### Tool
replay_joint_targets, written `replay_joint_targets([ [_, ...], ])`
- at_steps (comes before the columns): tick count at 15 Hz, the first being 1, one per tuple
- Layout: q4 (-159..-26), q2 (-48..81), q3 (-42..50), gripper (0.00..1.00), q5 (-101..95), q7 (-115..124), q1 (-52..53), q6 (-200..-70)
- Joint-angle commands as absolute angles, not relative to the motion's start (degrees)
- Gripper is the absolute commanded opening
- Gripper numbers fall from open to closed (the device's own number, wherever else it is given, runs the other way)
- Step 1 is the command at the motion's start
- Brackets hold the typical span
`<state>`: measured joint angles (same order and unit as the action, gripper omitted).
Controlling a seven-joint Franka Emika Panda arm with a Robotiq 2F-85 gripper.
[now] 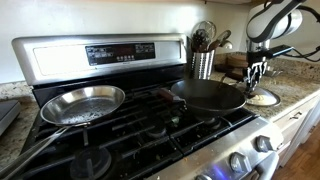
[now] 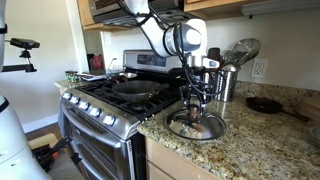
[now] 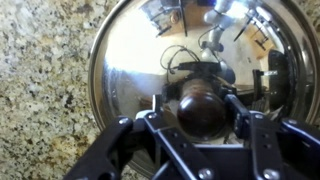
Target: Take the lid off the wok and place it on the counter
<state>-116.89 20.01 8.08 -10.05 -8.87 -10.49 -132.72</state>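
Observation:
The shiny metal lid lies flat on the speckled granite counter [image 3: 40,80]; it shows in both exterior views [image 1: 262,97] [image 2: 196,125]. My gripper [image 3: 197,115] is straight above it, fingers on either side of the dark round knob with small gaps, so it looks open. It points straight down in both exterior views [image 1: 258,80] [image 2: 193,103]. The black wok [image 1: 210,95] [image 2: 135,88] sits uncovered on the stove, beside the counter [image 2: 260,140].
A shiny silver frying pan [image 1: 85,103] sits on another burner. A metal utensil holder [image 1: 203,62] [image 2: 228,80] stands at the back of the counter. A small dark pan [image 2: 265,103] lies further along the counter by the wall.

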Motion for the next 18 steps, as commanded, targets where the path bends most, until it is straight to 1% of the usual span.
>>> replay_joint_targets([
  [1, -117.8, 18.6, 8.99, 0.96, -12.71, -7.97, -9.67, -133.6],
  [3, -117.35, 16.79, 8.6, 1.0, -12.19, -8.56, -9.61, -129.08],
  [8, -118.48, 7.83, 7.09, 1.0, -9.14, -14.07, -10.44, -122.78],
  [14, -121.98, -3.74, 6.85, 1.0, -7.06, -16.97, -9.62, -124.98],
  [18, -124.69, -7.94, 6.76, 1.0, -7.69, -16.19, -8.66, -126.93],
])
